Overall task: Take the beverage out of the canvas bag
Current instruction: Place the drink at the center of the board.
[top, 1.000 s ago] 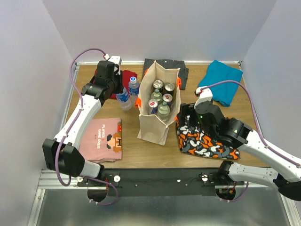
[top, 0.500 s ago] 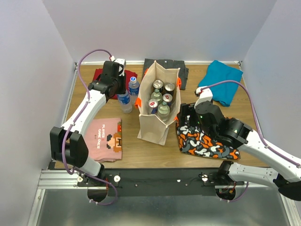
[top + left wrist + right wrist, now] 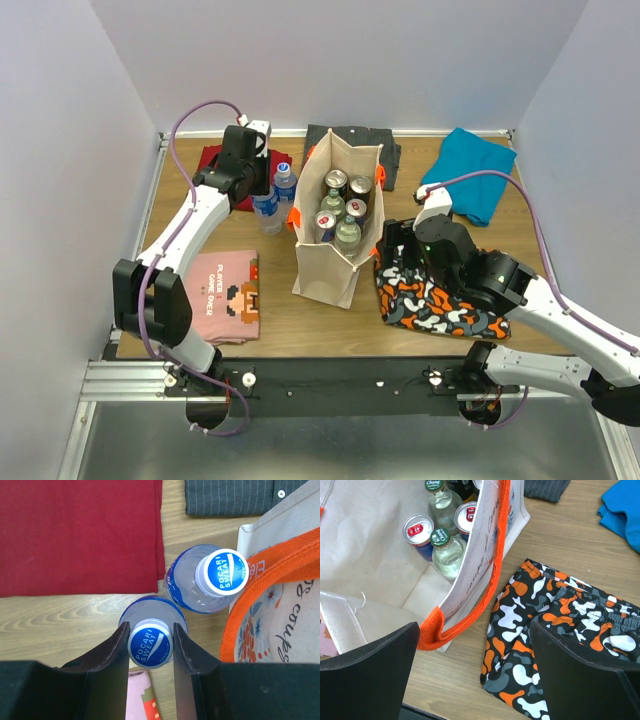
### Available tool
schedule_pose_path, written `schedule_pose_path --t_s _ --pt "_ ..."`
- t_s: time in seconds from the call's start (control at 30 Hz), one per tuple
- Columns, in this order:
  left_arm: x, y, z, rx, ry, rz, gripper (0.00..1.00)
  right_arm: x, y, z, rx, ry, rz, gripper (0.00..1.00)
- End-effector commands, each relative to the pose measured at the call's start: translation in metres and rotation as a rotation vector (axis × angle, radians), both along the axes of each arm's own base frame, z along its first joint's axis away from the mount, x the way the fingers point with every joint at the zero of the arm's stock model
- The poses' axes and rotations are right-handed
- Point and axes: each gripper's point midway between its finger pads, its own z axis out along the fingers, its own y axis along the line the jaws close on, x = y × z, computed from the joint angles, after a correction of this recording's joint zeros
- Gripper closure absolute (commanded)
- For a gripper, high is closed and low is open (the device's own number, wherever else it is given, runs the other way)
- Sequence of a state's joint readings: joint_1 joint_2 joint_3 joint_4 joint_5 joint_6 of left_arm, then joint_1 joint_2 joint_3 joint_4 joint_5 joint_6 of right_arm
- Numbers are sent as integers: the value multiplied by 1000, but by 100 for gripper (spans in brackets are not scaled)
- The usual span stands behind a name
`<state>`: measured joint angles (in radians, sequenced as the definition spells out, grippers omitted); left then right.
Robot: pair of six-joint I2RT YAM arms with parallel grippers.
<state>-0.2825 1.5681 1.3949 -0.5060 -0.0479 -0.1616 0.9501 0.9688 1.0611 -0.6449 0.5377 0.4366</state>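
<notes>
The beige canvas bag (image 3: 330,262) stands upright mid-table with an orange handle (image 3: 470,607). Inside it are several drinks: cans (image 3: 418,530) and green-capped glass bottles (image 3: 440,539). Left of the bag, outside it, two Pocari Sweat bottles stand upright. My left gripper (image 3: 150,642) is shut on the cap of the nearer bottle (image 3: 150,649), reaching down onto it at a slant. The other bottle (image 3: 220,575) stands free against the bag's side. My right gripper (image 3: 475,630) hangs open and empty over the bag's right lower corner.
A red cloth (image 3: 75,530) and a grey striped shirt (image 3: 225,497) lie behind the bottles. Orange camouflage shorts (image 3: 560,630) lie under my right gripper, a blue cloth (image 3: 470,180) at back right, a pink printed shirt (image 3: 222,295) at front left.
My left arm has swung its wrist toward the back and right, keeping hold of the bottle, which now stands closer to the other bottle. The right arm has not moved.
</notes>
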Motion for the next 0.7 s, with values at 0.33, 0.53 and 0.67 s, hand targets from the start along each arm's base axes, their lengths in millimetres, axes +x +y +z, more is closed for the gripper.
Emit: schedule_pose_path --t_s 0.33,0.53,0.67 --pt "28 0 44 -6 -150 17 65 2 -4 -8 -44 -7 -18 0" --pt "26 1 44 -10 -147 20 42 3 -4 -7 -44 -11 -20 0" --pt "23 0 49 -16 -157 17 36 3 -5 -6 -43 -13 -20 0"
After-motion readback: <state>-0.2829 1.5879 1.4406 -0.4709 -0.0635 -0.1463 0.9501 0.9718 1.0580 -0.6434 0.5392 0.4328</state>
